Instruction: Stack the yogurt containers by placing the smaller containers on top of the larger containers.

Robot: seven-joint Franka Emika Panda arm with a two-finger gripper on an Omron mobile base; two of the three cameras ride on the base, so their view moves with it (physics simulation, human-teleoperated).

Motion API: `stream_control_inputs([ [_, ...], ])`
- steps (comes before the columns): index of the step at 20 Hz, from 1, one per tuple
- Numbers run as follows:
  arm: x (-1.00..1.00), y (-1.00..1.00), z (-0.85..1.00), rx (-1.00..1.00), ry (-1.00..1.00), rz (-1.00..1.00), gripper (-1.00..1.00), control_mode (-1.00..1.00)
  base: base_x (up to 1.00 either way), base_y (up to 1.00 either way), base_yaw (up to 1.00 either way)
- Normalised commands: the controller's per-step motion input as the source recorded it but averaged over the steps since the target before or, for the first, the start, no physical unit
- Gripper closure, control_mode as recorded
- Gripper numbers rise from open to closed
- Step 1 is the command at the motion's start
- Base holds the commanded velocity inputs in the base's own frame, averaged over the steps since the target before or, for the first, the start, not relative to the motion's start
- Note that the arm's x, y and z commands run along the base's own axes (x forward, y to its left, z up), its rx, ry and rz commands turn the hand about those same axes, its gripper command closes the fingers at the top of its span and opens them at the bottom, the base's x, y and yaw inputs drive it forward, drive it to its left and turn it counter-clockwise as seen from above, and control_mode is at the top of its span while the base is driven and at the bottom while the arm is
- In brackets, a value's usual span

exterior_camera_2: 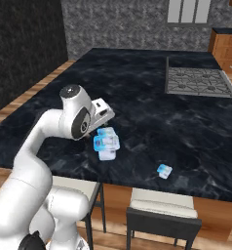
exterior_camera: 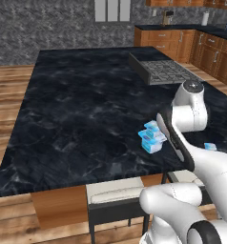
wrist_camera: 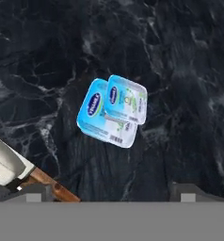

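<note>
I see my arm bent forward over the near edge of the dark counter (exterior_camera: pixel 77 114), hand pointing down above the stack. My gripper (wrist_camera: pixel 111 190) is spread wide and holds nothing. Below it a small cup (wrist_camera: pixel 126 99) sits on the large tub (wrist_camera: pixel 100 118); another small cup (exterior_camera_2: pixel 164 171) lies apart.
</note>
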Motion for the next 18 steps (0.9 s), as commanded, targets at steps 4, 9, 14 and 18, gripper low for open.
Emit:
stream_control_inputs([
  [4,-0.48,-0.49,0.18,0.1,0.01,-0.13,-1.0,-1.0,0.0,0.0,0.0],
  [9,-0.56,-0.76,0.0,0.12,-0.03,-0.14,-1.0,-1.0,0.0,0.0,0.0],
  [14,-0.46,-0.71,0.0,0.16,-0.05,-0.21,-1.0,-1.0,0.0,0.0,0.0],
  [18,-0.08,-0.6,0.0,0.17,-0.01,-0.18,-1.0,-1.0,0.0,0.0,0.0],
])
